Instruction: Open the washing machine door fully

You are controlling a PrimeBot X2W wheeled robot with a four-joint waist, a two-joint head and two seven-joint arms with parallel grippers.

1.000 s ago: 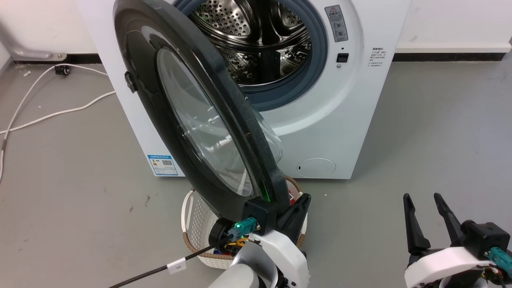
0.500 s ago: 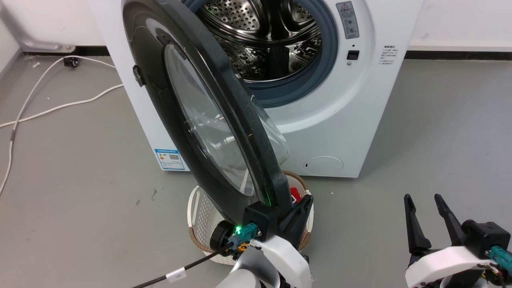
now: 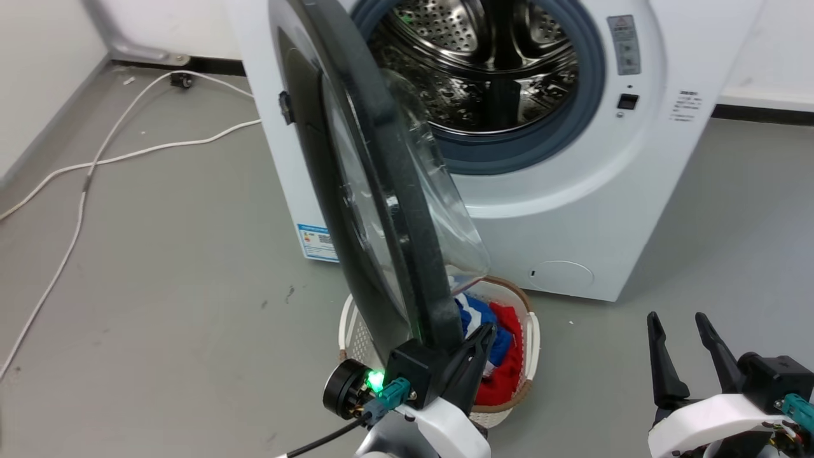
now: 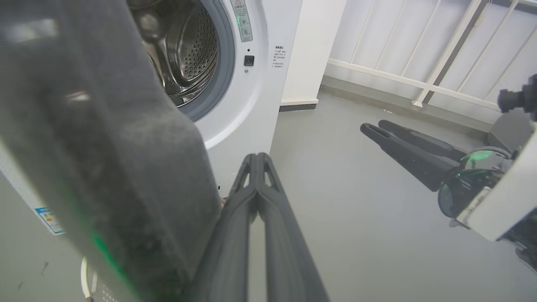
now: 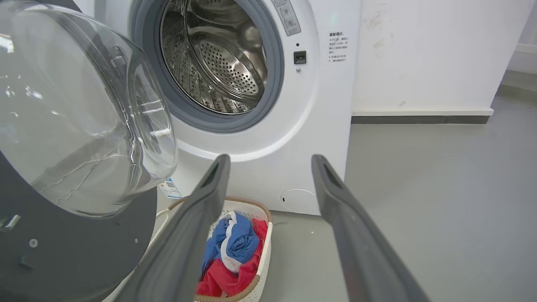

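Observation:
The washing machine (image 3: 559,210) is a white front-loader whose steel drum (image 3: 483,57) stands exposed. The washing machine door (image 3: 381,184), glossy black with a bulging glass bowl (image 5: 84,126), stands swung out from its left-side hinge, nearly edge-on to the head view. My left gripper (image 3: 486,331) is shut, nothing between its fingers, resting against the inner side of the door's lower rim. In the left wrist view its closed fingers (image 4: 256,176) lie just right of the dark door edge (image 4: 105,159). My right gripper (image 3: 680,321) is open, low on the right, apart from the machine.
A white laundry basket (image 3: 533,331) with red and blue clothes (image 5: 235,251) sits on the floor under the door, in front of the machine. White cables (image 3: 127,156) trail over the grey floor on the left. A white railing (image 4: 428,84) lines the room's right side.
The head camera has shifted, moving the whole picture right. Relative to the machine the door has swung further out, now nearly edge-on, with my left gripper following. The right gripper has moved slightly left relative to the machine.

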